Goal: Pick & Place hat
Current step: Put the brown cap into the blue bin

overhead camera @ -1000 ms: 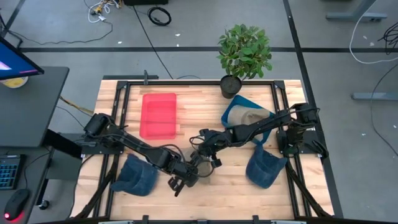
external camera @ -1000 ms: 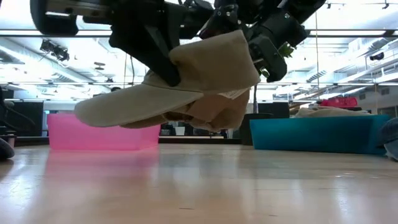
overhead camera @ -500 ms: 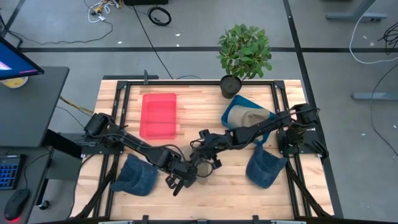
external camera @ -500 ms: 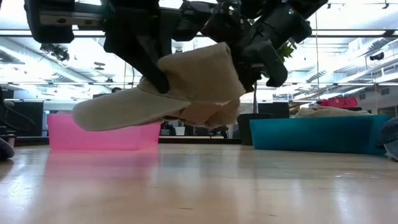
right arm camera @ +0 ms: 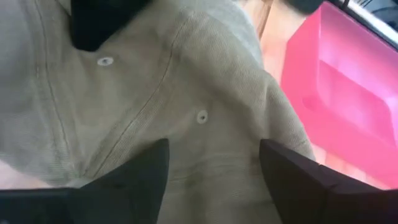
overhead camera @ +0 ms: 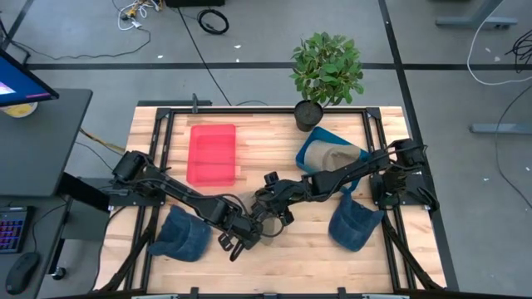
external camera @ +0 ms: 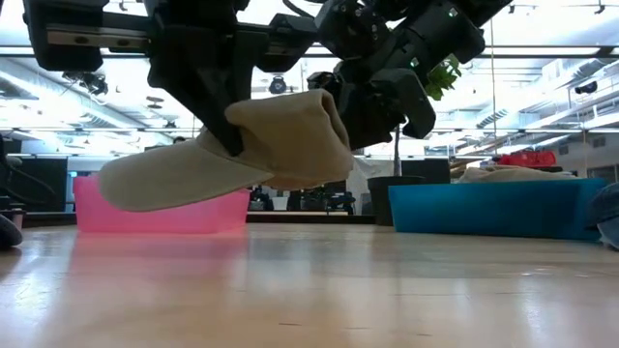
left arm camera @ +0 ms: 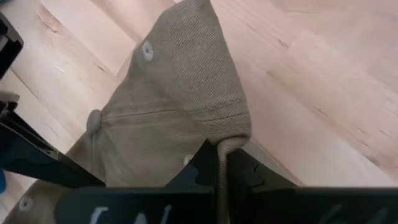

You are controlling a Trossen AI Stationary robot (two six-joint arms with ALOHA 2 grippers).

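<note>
Tan hat (external camera: 232,155) mid-air, left claw (left arm camera: 217,168) pinching it, arms hiding crown

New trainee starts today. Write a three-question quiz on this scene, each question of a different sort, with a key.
1. True or false: the tan hat rests flat on the table.
2. Which arm holds the hat? A) left only B) right only C) both
3. Fill in: the tray on the left arm's side is ____ in colour.

Key
1. False: in the low view it hangs clear of the wood.
2. A: the left gripper pinches its edge, and the right gripper is at its crown, fingers spread over the cloth.
3. Pink.
</note>
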